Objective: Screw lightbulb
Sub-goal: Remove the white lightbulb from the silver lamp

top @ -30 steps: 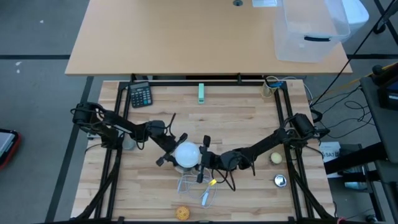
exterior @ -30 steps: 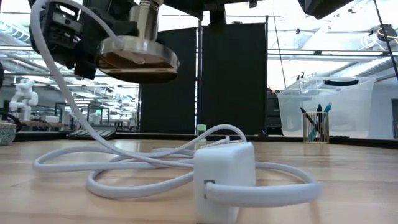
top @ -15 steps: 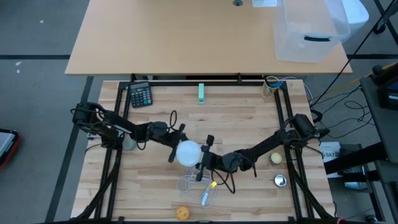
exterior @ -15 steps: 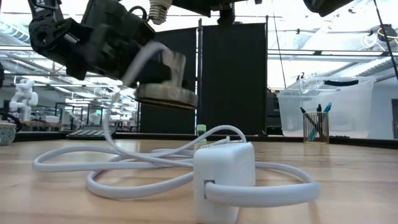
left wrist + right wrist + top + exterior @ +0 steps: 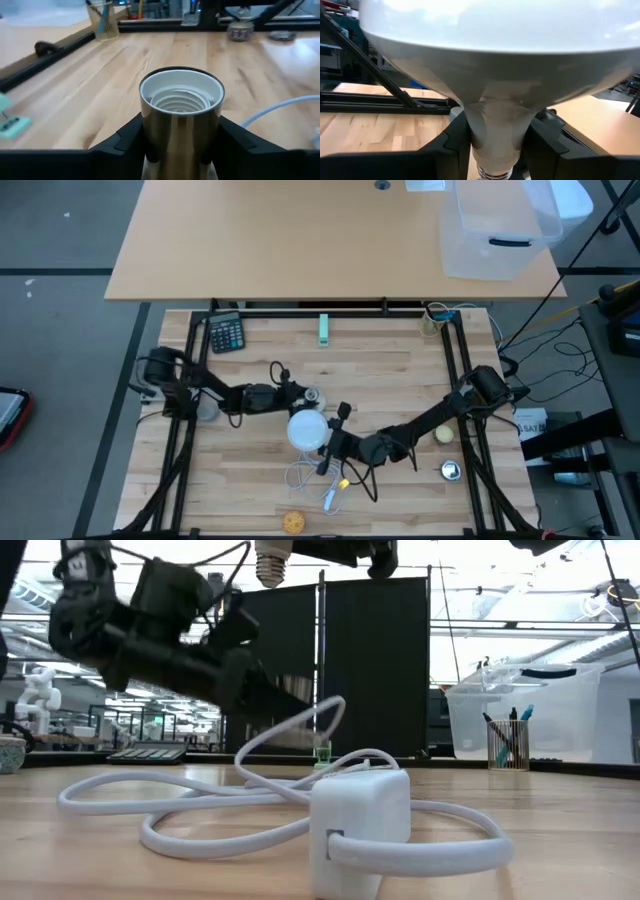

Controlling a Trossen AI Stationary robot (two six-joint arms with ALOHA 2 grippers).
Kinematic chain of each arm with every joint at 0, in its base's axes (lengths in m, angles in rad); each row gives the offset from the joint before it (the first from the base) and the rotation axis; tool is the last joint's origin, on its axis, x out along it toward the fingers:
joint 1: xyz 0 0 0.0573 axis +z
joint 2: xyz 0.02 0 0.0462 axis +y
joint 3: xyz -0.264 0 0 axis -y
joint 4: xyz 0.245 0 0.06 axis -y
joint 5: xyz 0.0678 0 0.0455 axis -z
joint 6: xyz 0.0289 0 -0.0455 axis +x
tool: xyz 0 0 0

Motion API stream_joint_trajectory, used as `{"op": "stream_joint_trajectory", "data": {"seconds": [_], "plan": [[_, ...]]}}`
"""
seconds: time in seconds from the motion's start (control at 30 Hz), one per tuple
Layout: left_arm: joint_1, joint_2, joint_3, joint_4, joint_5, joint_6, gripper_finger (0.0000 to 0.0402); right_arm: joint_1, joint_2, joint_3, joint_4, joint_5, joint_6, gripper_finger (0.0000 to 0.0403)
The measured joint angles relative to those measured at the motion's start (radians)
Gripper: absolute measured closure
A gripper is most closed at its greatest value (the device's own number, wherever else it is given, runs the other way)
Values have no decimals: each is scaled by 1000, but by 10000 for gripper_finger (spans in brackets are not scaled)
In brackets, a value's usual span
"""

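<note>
I had swung the brass threaded socket [image 5: 181,120], clamped in my left gripper [image 5: 297,393], to the far side of the frosted white lightbulb [image 5: 307,430] clamped in my right gripper [image 5: 335,442], so mating remained undone.

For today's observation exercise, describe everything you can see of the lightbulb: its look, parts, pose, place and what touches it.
The lightbulb is white, with a round frosted globe narrowing cone-like to a ribbed metal screw base. It looks like matte glass or plastic. It is held off the table, above the white cable, with the right gripper shut on its neck, a dark finger on either side. In the low view the base points downward. The socket in the left gripper is beside it, not joined to it.
</note>
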Motion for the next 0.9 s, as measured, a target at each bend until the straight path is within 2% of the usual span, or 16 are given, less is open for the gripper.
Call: {"op": "stream_joint_trajectory", "data": {"seconds": [0.17,0.3,0.37,0.5,0.63,0.9], "plan": [[0,178,4,160,-58,-36,230,12,0,0,-6,24,2,279],[0,263,22,253,-92,-66,230,19,0,0,-14,25,20,279],[0,277,27,270,-107,-81,224,20,-1,0,-37,35,40,279],[-4,271,25,273,-154,-103,171,19,-1,-9,-76,58,89,279],[-19,263,25,286,-157,-101,129,29,-1,-38,-75,129,113,279],[-83,263,25,356,-156,-110,106,32,-1,-105,-75,235,247,277]]}}
